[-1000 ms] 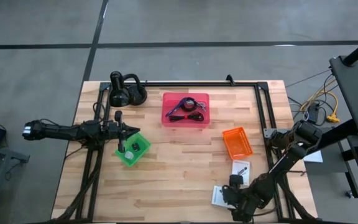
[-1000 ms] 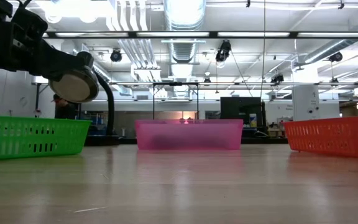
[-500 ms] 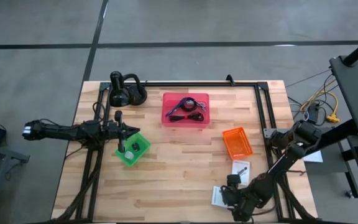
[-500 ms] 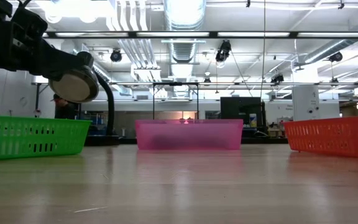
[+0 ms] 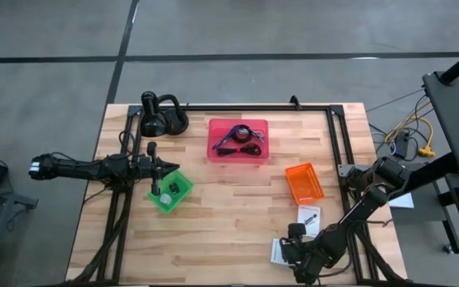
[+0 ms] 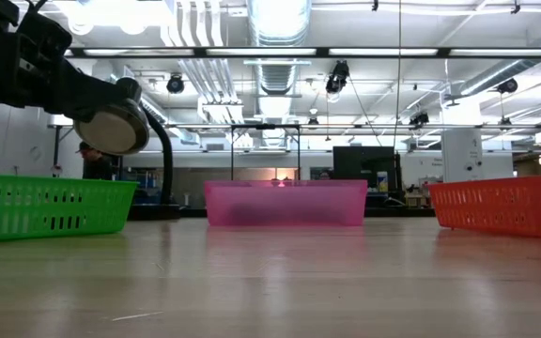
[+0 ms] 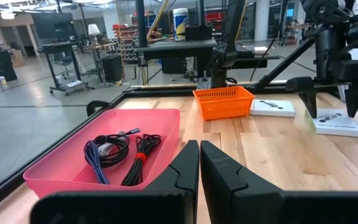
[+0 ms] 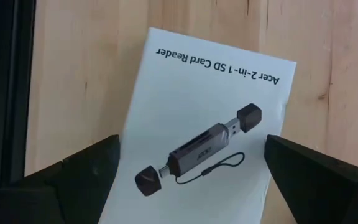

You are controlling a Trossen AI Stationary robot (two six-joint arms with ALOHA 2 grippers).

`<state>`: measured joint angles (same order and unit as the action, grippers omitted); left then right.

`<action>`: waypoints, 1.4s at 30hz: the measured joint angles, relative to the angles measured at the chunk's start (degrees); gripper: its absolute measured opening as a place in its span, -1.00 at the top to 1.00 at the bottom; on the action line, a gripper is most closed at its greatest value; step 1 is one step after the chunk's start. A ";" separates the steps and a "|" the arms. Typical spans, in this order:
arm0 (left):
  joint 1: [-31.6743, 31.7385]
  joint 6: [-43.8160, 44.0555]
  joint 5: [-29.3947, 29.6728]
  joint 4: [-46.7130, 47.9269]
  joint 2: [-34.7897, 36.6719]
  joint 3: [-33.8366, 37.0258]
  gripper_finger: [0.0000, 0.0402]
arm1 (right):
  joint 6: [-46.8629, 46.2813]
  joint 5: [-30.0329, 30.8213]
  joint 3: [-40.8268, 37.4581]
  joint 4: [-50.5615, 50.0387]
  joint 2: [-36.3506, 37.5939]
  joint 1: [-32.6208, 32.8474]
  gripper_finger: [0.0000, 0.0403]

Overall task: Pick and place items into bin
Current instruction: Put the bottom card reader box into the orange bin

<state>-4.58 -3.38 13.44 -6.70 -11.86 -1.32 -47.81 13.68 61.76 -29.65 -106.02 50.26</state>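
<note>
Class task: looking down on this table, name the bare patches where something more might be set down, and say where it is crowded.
Bare wood lies between the green bin, pink bin and orange bin, and along the near edge left of the white packets. It is crowded at the near right corner, where the open right gripper hangs over a packet, and around the shut left gripper at the green bin.

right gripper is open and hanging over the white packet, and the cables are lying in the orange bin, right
Not quite. The cables lie in the pink bin, as the high view shows; the orange bin holds none. The rest stands: the right gripper is open over the white packet.
</note>
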 joint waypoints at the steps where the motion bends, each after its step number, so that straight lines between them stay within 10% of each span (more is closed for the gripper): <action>1: 0.00 -0.01 0.01 0.00 -0.02 0.00 1.00 | 0.00 0.13 0.02 0.00 -0.37 0.00 -0.88; 31: 0.00 0.02 0.04 -0.17 -0.78 0.02 1.00 | 2.31 6.19 5.11 -8.69 -0.33 -0.63 -0.88; 42: 0.00 0.09 0.01 -0.35 -0.75 0.04 1.00 | -0.79 30.27 4.98 -12.20 1.99 2.50 -0.88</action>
<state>-4.58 -3.29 13.45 -7.05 -12.61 -1.28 -48.60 43.95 66.74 -41.85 -104.02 52.76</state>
